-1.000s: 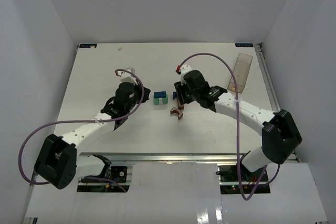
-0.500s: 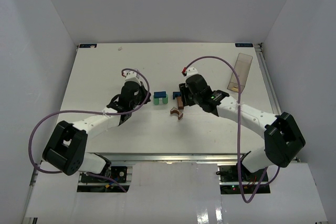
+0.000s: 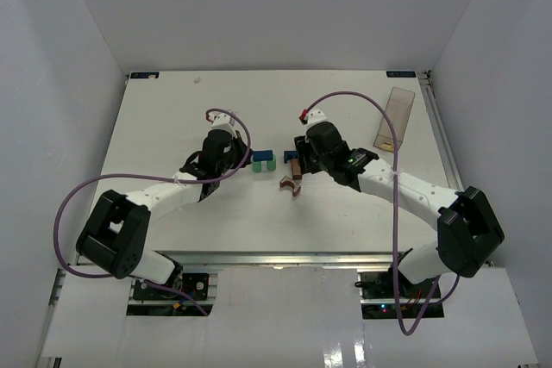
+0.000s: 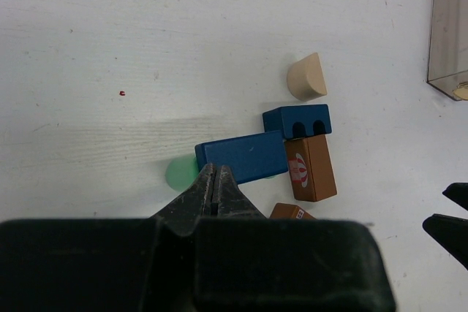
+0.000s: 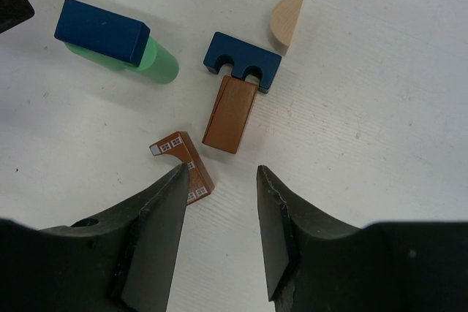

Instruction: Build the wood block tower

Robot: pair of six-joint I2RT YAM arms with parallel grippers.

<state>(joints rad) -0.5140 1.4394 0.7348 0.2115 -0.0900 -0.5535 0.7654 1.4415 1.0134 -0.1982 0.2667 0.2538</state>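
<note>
At table [image 3: 172, 109] centre, blue block [image 3: 263, 158] laid across green cylinders [image 5: 157, 63]. Just right: blue notched piece [image 5: 241, 62], brown brick [image 5: 230, 113] butted against it, tan half-round [image 5: 287, 22] beside, brown arch [image 5: 183, 160] nearer front edge. Far right, clear box [image 3: 395, 118] well apart. From left, left gripper [image 4: 216, 184] pinched closed, empty, aimed at blue block; right gripper [image 5: 221, 174] angled down, partly spread, empty, brown arch beside one fingertip.
</note>
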